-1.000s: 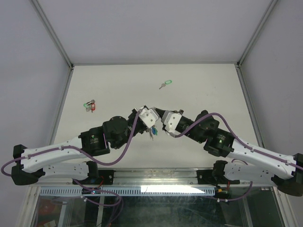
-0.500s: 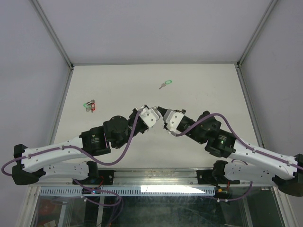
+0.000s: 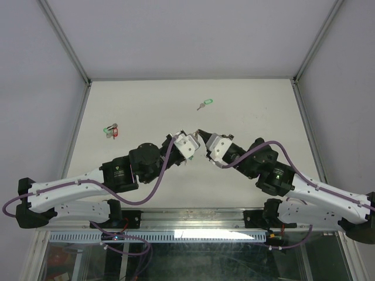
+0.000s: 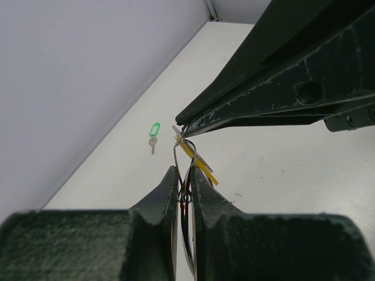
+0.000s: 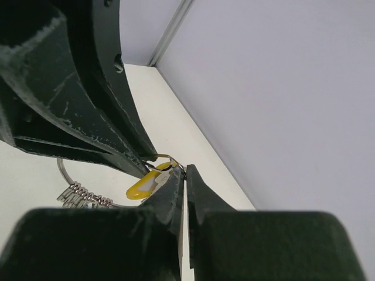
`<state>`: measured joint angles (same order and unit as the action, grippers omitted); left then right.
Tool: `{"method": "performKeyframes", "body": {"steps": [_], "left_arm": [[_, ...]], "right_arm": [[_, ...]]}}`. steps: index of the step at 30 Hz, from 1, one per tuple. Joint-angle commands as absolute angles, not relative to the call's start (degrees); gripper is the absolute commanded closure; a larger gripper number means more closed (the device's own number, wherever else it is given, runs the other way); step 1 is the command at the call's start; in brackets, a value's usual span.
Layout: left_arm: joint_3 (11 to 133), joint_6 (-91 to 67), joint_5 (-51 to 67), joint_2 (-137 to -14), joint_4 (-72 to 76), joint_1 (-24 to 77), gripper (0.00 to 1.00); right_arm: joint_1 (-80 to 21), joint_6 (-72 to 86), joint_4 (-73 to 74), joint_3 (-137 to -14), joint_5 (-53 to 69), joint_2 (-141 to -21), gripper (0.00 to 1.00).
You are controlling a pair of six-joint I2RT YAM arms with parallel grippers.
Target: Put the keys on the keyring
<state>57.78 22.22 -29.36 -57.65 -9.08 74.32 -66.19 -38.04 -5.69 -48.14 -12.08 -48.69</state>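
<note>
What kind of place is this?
Probably a laboratory robot test cell: a white table enclosed by grey panels on aluminium posts, with the left arm and right arm bolted at its edge.

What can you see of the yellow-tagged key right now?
The yellow-tagged key has a flat, bright yellow plastic tag with a small silvery metal piece at its upper end. It hangs tilted in the air above the table. Its upper end looks pinched at the tips of the right gripper, whose fingers are shut, right where it meets the thin wire of the keyring that the left gripper clamps. Whether it is threaded onto the wire cannot be told.
</note>
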Motion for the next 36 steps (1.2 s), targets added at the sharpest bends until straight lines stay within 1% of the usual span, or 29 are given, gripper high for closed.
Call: {"method": "performKeyframes", "body": {"steps": [1, 12, 14, 15, 17, 18, 25, 29, 33, 34, 36], "left_arm": [[59.49, 22.41, -24.97, -57.91, -10.29, 75.56, 1.0], [59.42, 22.44, -23.67, -57.58, -11.33, 75.65, 1.0], [59.24, 22.09, -22.64, -57.48, -11.55, 75.61, 1.0], [59.24, 21.88, -21.84, -57.48, -11.75, 75.59, 1.0], [59.04, 21.26, -19.95, -57.44, -12.07, 75.65, 1.0], [58.72, 20.84, -19.06, -57.33, -12.19, 75.65, 1.0], [57.06, 19.29, -15.53, -55.65, -12.22, 75.66, 1.0], [56.68, 18.41, -15.1, -55.72, -11.94, 75.64, 1.0], [56.15, 16.69, -16.7, -55.49, -10.22, 75.61, 1.0], [55.91, 16.14, -17.66, -55.26, -9.81, 75.66, 1.0], [55.33, 15.4, -19.71, -54.67, -8.68, 75.62, 1.0]], "right_arm": [[-65.57, -38.92, -13.86, -49.85, -17.56, -46.5, 1.0], [-65.57, -39.58, -6.5, -50.99, -17.37, -46.26, 1.0], [-65.62, -43.15, -5.13, -51.42, -16.86, -46.05, 0.96], [-65.57, -43.15, -4.38, -51.64, -16.1, -45.98, 0.96], [-65.65, -42.88, -3.22, -52.17, -14.63, -45.74, 0.97], [-65.61, -42.79, -2.16, -52.58, -13.82, -45.66, 1.0], [-65.61, -42.07, 7.14, -55.68, -7.73, -44.04, 1.0], [-65.61, -40.1, 10.97, -57.21, -4.37, -43.6, 0.97], [-65.58, -35.88, 10.59, -57.33, -7.38, -42.8, 0.94], [-65.58, -32.04, 10.44, -57.57, -9.67, -42.68, 0.92], [-65.57, -24.24, 10.55, -58.29, -14.92, -42.54, 0.83]]}}
